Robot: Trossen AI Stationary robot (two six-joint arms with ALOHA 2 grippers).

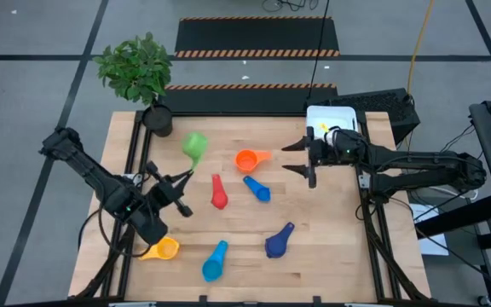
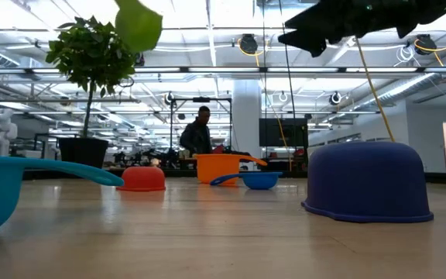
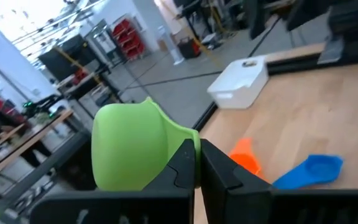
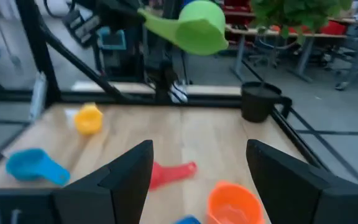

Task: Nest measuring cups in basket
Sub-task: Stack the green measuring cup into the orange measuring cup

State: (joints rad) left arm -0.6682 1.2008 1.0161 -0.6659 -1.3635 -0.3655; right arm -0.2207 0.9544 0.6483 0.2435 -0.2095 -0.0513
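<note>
**Left claw carrying green cup toward basket**

Left claw (image 3: 196,163) clamped on the handle of a green cup (image 1: 195,145), held above the bench (image 1: 331,247). Right claw (image 1: 299,159) spread apart, hovering near the white basket (image 1: 331,117) at the far right corner.

Judgement: keep the cup level, cross over the orange cup (image 1: 247,159), release low inside the basket, clear of the right arm.

A potted plant (image 1: 140,72) stands at the table's (image 1: 331,247) far corner — a person (image 2: 197,132) beyond.
</note>
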